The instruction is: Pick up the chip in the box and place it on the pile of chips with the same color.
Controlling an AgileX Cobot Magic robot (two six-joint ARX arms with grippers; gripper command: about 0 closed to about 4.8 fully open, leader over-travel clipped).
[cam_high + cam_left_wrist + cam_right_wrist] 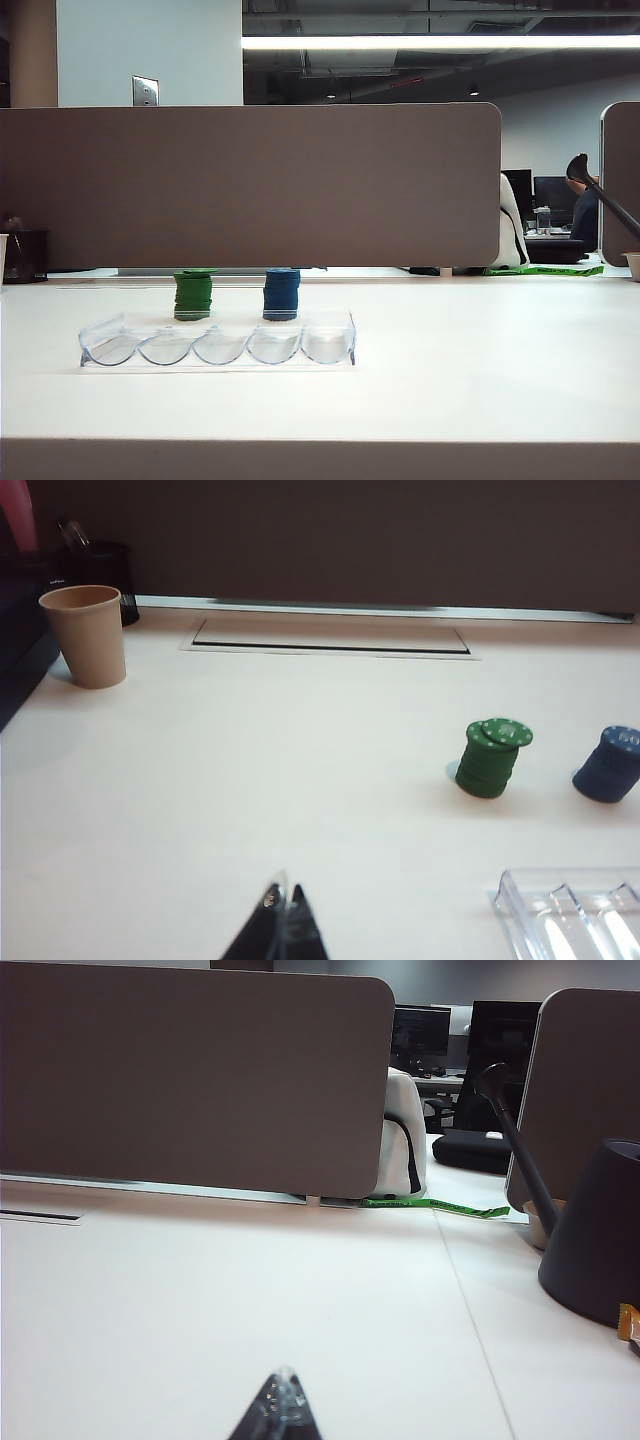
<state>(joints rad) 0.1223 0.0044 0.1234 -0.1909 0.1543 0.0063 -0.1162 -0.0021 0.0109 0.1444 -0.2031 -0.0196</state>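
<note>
We find the chip (506,732) already out of the box (330,345): it lies on top of the pile of chips (488,763), overhanging slightly toward the blue stack (610,764), not flush. All five slots of the box appear empty in the exterior view. The pile stands just behind the box, toward the table's far edge, w/ the blue stack beside it.

Left gripper (284,905): fingers pressed together, nothing between them; it is raised over bare table nearer the front edge, well apart from the pile, w/ a paper cup (87,634) off toward the far left corner. Right gripper (282,1390): tips also look closed and empty, over bare table on the right side, away from all task items. Neither arm is visible in the exterior view.

Our judgement: placement step is done, task approx. complete. Next move calls only for keeping clear of the pile; the offset top chip could slide if nudged.
</note>
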